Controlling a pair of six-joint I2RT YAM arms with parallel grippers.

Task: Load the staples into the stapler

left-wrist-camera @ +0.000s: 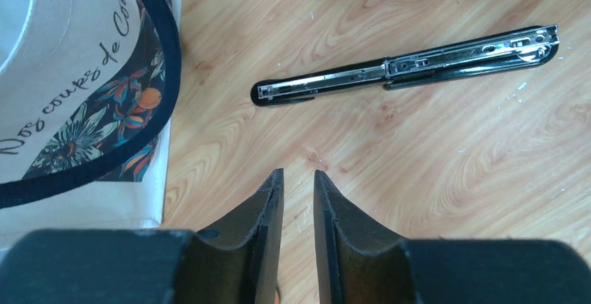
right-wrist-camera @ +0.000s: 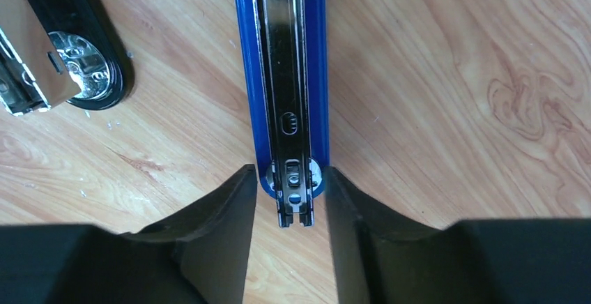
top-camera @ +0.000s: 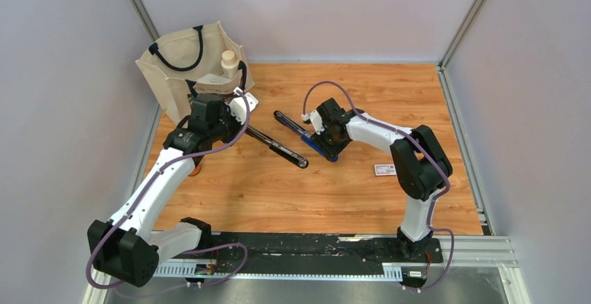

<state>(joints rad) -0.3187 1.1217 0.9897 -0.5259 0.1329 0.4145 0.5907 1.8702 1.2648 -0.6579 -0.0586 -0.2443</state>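
A blue stapler [right-wrist-camera: 289, 74] lies opened flat on the wooden table, its metal magazine facing up. Its near end sits between the fingertips of my right gripper [right-wrist-camera: 289, 178], which is open and straddles it with slim gaps on both sides. A black stapler [left-wrist-camera: 404, 70] lies opened flat ahead of my left gripper [left-wrist-camera: 298, 175]. Those fingers stand a narrow gap apart over bare wood with nothing between them. The staples' small white box [top-camera: 385, 170] rests to the right, near the right arm's elbow. No loose strip of staples shows.
A cream tote bag [top-camera: 192, 67] with black handles stands at the back left, just beside the left gripper [top-camera: 235, 123]. The black stapler [top-camera: 279, 147] and the blue stapler [top-camera: 306, 137] lie side by side at mid-table. Grey walls enclose the table [top-camera: 313, 199].
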